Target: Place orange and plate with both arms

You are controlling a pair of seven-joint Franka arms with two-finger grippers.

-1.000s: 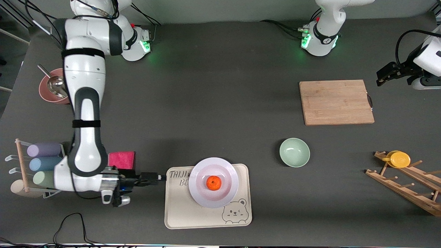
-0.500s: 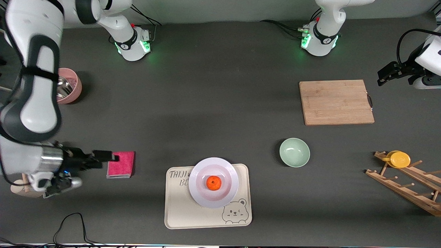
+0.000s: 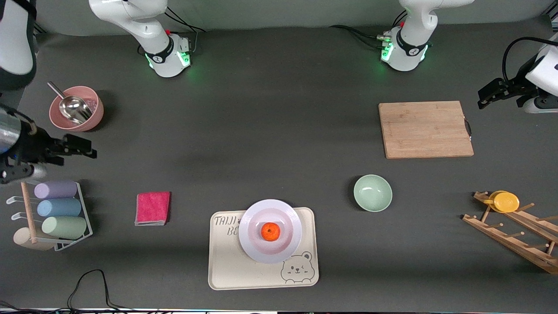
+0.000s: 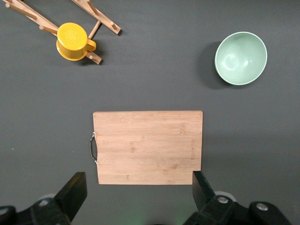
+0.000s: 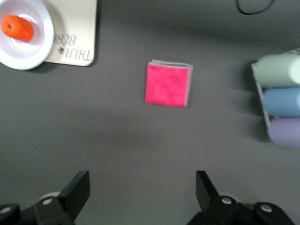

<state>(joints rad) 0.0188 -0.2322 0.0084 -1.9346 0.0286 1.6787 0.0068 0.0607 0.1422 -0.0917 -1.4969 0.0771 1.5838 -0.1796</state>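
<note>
We see the orange [image 3: 270,231] sitting in the middle of the plate [image 3: 270,210], and the plate rests on the cream tray [image 3: 226,274] with the bear drawing, toward the front camera's edge of the table. In the right wrist view the same orange [image 5: 17,27] lies on the plate [image 5: 35,50], well apart from that arm's jaws.

Our right gripper [image 3: 80,147] hangs over bare table at the right arm's end, up in the air, its jaws spread wide with nothing between them; the right wrist view shows the two fingers [image 5: 75,192] parted around empty dark table. The pink cloth [image 5: 168,85] lies out ahead of those jaws, flat on the table, and the rack of pastel rolls [image 5: 281,99] sits off to one side of them. A pink bowl [image 3: 92,110] holding a metal scoop [image 3: 74,109] stands near this gripper.

Our left gripper [image 3: 490,93] hangs at the left arm's end, just beside the wooden board [image 3: 425,129]. Its jaws are also wide apart and hold nothing; in the left wrist view the board [image 4: 147,147] lies between and ahead of the fingers [image 4: 72,190]. Farther out from those jaws we see the green bowl [image 4: 240,58] and a yellow cup [image 4: 72,41] on the wooden peg rack [image 4: 101,21].
</note>
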